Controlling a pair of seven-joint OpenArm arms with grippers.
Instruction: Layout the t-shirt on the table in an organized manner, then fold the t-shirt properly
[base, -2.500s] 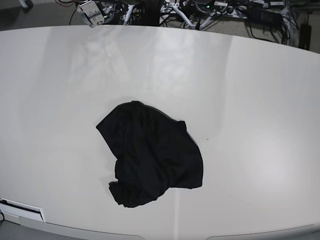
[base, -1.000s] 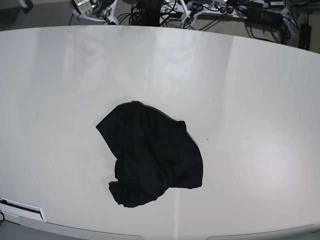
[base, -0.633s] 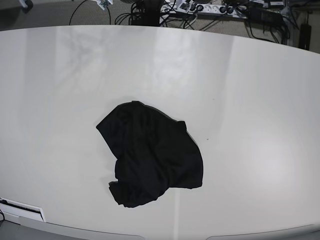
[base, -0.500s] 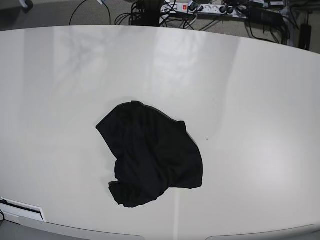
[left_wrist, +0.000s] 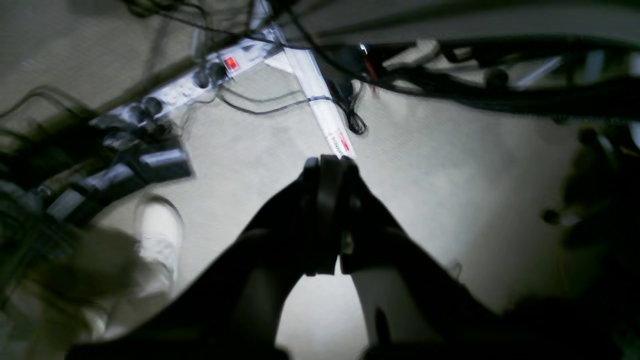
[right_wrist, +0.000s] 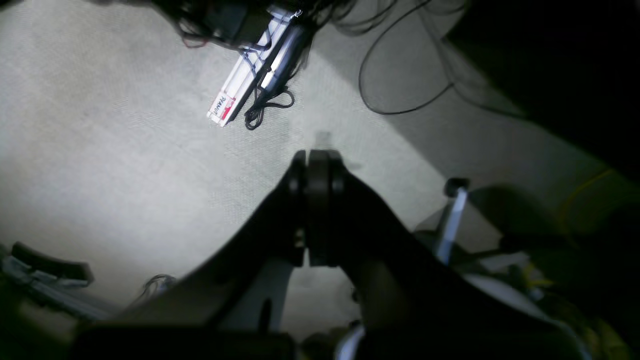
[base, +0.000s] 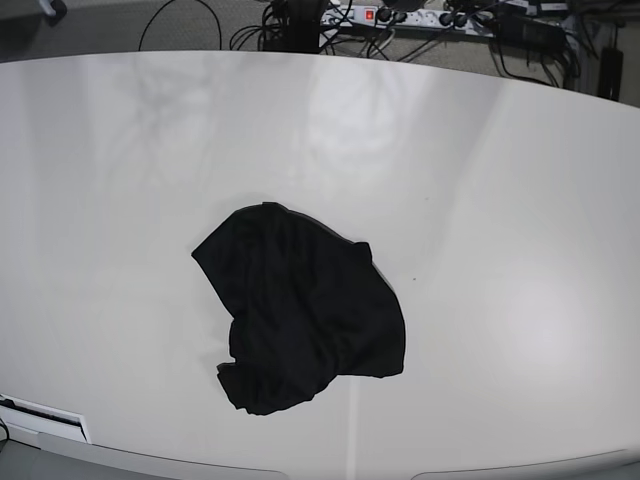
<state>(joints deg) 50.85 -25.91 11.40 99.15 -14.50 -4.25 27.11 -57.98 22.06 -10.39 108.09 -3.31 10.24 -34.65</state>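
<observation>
Two black grippers, both off the table and pointed at the floor: left gripper (left_wrist: 327, 165) with jaws pressed together on nothing, above pale carpet, a white power strip (left_wrist: 185, 82) with a red switch and a tangle of black cables (left_wrist: 280, 105); right gripper (right_wrist: 316, 157) likewise closed and empty, above carpet, a white cable duct (right_wrist: 245, 82) and more loose black leads (right_wrist: 400, 95).

Plain black soft fabric t-shirt (base: 300, 310) crumpled in a heap on the large glossy white table with rounded edges (base: 520, 200) — a little left of centre in the base view, toward the near edge, touched by neither arm. No sleeve, collar or hem clearly separable in the bunched cloth. Layout step judged not yet begun.

Likely trouble from here:
- Pinching the heap blind and catching several layers at once, so that lifting drags a knot instead of opening the shirt.
- Grabbing two points on the same side — a twisted, lopsided spread as the result.
- Sliding on the glossy top: cloth skating toward the near edge and hanging over it when pulled.
- Arriving with jaws closed and merely pushing the fabric along.
</observation>
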